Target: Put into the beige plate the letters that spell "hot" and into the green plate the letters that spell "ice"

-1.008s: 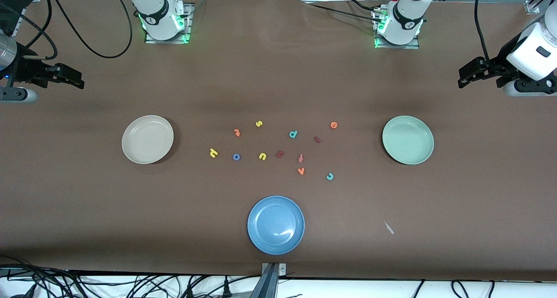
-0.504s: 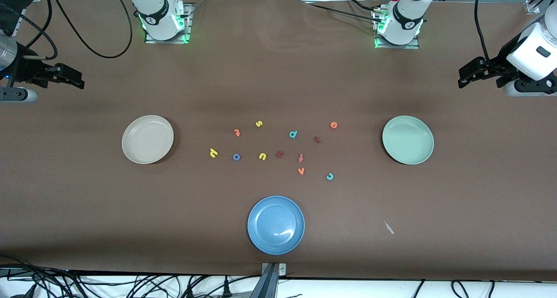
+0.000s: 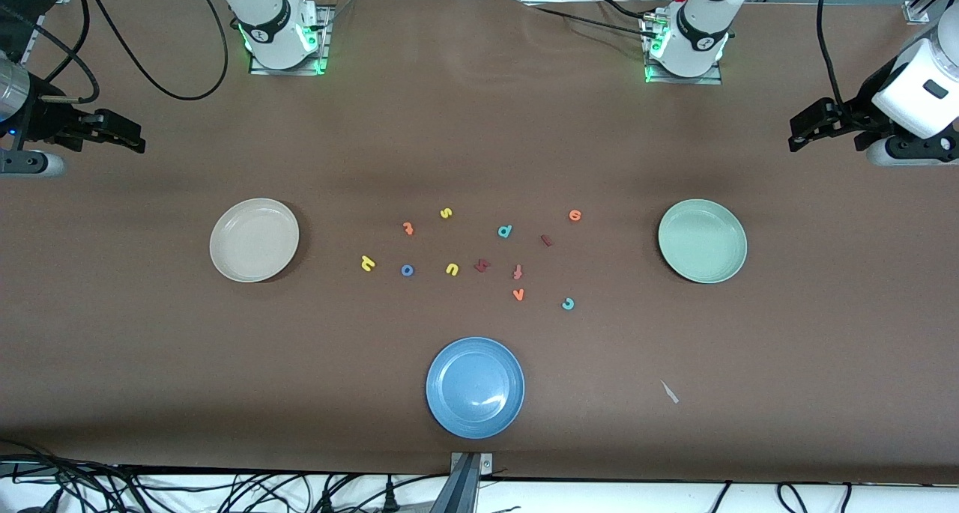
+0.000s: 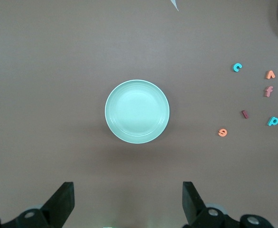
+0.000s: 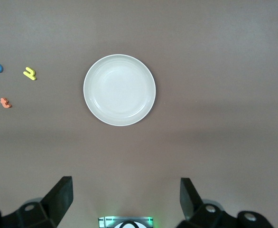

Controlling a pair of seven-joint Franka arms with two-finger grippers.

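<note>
Seemingly before any pick, all three plates lie bare, round cream-beige plate [image 3: 254, 240] mid-frame beside scattered foam letters [image 3: 407, 270], pale mint-green plate [image 3: 702, 241] flanking them, blue plate at the bottom centre, while open left gripper [image 3: 796, 137] and open right gripper [image 3: 135, 140] wait at the upper edges, a descent onto one letter judged next.

Both arms are white with black joint bands. Each base [image 3: 283, 37] sits on a grey metal plate, glows green at its foot and carries a red button; the left arm's base [image 3: 685, 45] looks the same. Black cables trail from both. The left gripper [image 4: 128, 205] and the right gripper [image 5: 125, 202] have black, wedge-shaped fingers.
</note>
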